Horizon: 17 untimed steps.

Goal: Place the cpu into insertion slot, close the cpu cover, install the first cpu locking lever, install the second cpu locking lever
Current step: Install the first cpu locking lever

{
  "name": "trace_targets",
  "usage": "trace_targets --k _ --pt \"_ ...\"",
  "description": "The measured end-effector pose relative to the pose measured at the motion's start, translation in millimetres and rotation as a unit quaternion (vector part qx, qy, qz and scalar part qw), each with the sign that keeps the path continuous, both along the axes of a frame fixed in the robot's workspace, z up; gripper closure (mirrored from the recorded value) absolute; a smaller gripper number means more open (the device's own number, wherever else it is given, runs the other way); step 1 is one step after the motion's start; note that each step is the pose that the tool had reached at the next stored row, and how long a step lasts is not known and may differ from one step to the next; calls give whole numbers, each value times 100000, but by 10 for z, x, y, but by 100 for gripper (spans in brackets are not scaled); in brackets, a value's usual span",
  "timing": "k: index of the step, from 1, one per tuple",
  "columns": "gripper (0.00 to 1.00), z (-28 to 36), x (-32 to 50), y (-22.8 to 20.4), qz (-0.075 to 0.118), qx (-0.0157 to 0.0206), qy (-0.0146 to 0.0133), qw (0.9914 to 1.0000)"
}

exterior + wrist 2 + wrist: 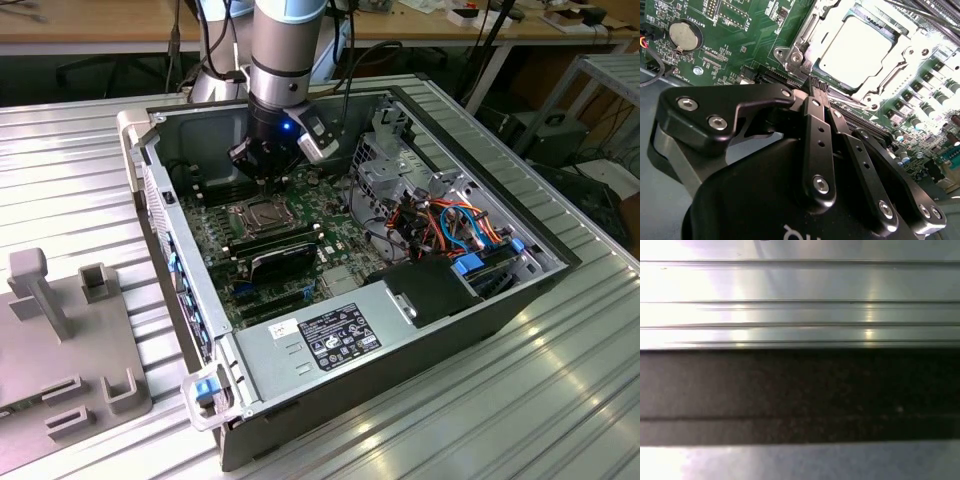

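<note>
So the cpu [855, 50] is already sitting in the insertion slot [233, 212], and the cpu cover [807, 35] looks folded flat around it. My guess is we're at the locking lever stage, though I can't tell if either lever is latched. The tool [818, 86] is clenched with nothing visible between its tips, hovering just beside the socket's edge over the motherboard [740, 30]. Any move here needs a really fine touch.

I find the cpu cover [250, 213] open from above, hemmed by the case wall [156, 215], black card [283, 258] and drive cage [385, 165].
</note>
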State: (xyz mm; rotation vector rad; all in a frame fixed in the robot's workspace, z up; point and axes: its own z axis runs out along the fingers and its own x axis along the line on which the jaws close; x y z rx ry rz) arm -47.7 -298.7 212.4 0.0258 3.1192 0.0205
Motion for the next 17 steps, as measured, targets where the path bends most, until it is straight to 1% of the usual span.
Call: trace_targets --k 6,8,12,17 --pt "89 -1 27 25 -6 -7 -8 100000" --pt "89 -1 28 25 -10 6 -11 100000" --pt "89 -4 28 1 -7 2 -11 100000" --pt "89 -32 31 0 -7 -4 -5 100000"
